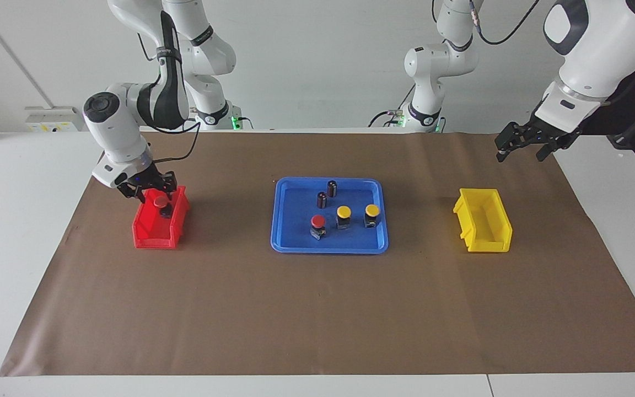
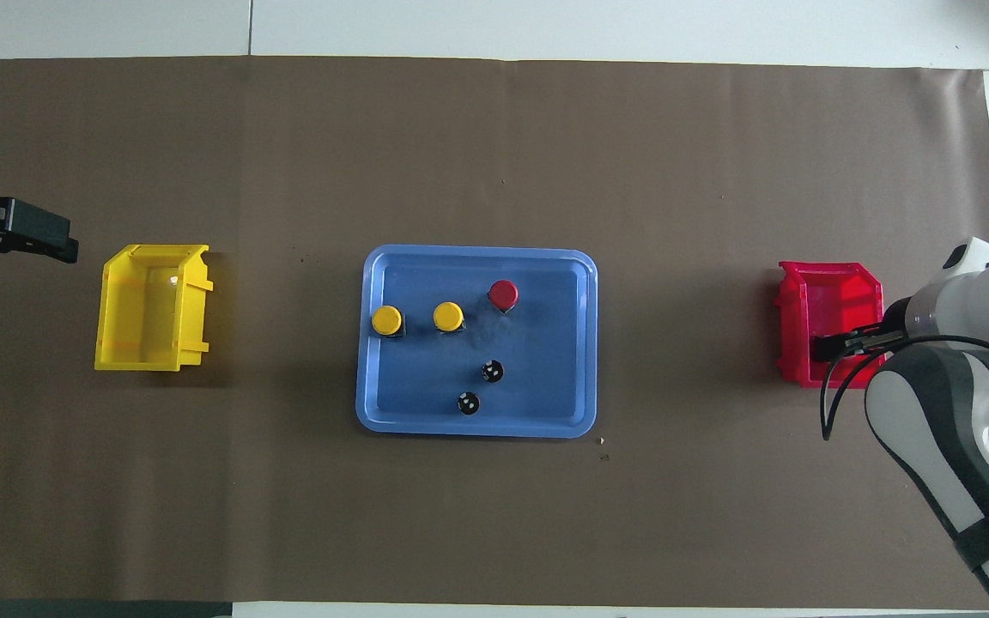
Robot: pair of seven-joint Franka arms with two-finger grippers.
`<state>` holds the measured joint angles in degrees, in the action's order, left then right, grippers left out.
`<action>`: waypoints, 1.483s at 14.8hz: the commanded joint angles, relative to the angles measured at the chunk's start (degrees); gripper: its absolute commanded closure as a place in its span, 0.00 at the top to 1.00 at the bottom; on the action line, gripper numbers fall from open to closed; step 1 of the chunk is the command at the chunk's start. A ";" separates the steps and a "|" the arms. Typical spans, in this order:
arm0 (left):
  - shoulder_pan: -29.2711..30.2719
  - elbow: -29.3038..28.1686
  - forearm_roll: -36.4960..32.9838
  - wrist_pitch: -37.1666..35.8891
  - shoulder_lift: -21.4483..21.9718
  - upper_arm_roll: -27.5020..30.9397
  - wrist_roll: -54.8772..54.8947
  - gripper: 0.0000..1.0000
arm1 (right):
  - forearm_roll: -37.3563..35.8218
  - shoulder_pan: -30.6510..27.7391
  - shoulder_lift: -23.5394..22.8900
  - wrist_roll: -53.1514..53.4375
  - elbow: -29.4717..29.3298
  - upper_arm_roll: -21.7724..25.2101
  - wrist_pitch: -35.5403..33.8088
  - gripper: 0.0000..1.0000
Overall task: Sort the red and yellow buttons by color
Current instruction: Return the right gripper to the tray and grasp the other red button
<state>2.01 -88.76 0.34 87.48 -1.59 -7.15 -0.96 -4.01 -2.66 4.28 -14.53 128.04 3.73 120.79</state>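
Right pincer (image 1: 149,190) hanging over red bin (image 1: 146,234), fingers parting, releasing red button (image 1: 160,203) into it. Left pincer (image 1: 521,144) waiting wide near yellow bin (image 1: 485,234). At tray's (image 1: 290,242) 6 o'clock edge in facing view: 1 red button (image 1: 318,221), 2 yellow buttons (image 1: 344,212) waiting.

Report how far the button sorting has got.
Done: one red button sits in the red bin, under the right gripper. Nothing is in hand; the left gripper waits open near the yellow bin. Left on the blue tray: a red button and two yellow buttons.
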 commanded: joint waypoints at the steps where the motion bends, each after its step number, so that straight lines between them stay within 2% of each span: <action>1: 1.16 -1.50 0.62 0.15 1.51 0.03 0.43 1.00 | 0.49 0.63 -3.66 0.63 -12.43 -1.71 -8.89 0.80; 2: 1.16 -1.59 0.62 0.15 1.51 0.03 0.87 1.00 | 1.89 2.81 -4.80 2.73 -15.86 -2.50 -10.13 0.87; 4: 1.16 -1.59 0.62 0.06 1.51 0.03 0.87 1.00 | 6.63 8.69 -8.31 10.35 -22.80 -2.77 -10.85 0.92; 6: 1.16 -1.50 0.62 -0.03 1.51 0.03 0.87 1.00 | 6.39 17.91 -12.43 25.27 -30.79 -2.77 -11.89 0.99; 8: 1.16 -1.41 0.62 0.06 1.42 0.03 0.87 1.00 | 5.16 24.78 -19.20 38.39 -40.81 -2.85 -15.15 0.99; 11: 1.16 -1.41 0.62 -0.03 1.42 0.03 0.87 1.00 | 4.28 31.12 -26.50 46.06 -45.76 -2.85 -11.13 0.99; 16: 1.16 -2.02 0.62 -0.03 1.59 0.03 0.87 1.00 | 2.61 36.58 -30.47 52.67 -42.18 -2.85 -2.25 0.99; 18: 1.24 -2.11 0.62 -0.03 1.68 0.03 0.44 1.00 | 2.34 37.29 -29.25 52.76 -36.48 -2.85 1.45 0.96; 20: 0.72 -4.12 0.80 1.28 2.55 -0.06 -0.79 1.00 | 2.17 37.47 -28.19 52.68 -33.22 -2.85 3.38 0.90; 21: -0.24 -8.05 0.89 7.47 4.04 -0.49 -5.23 0.95 | 2.17 37.38 -28.02 52.59 -32.60 -2.85 3.83 0.89; 22: -3.73 -14.36 0.97 15.10 5.97 -0.85 -12.94 0.92 | 1.82 37.38 -28.01 52.50 -32.59 -2.85 3.92 0.89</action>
<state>2.16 -91.88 0.51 92.20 -0.77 -7.51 -4.83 -1.00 34.78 -26.32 37.13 92.07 0.74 123.22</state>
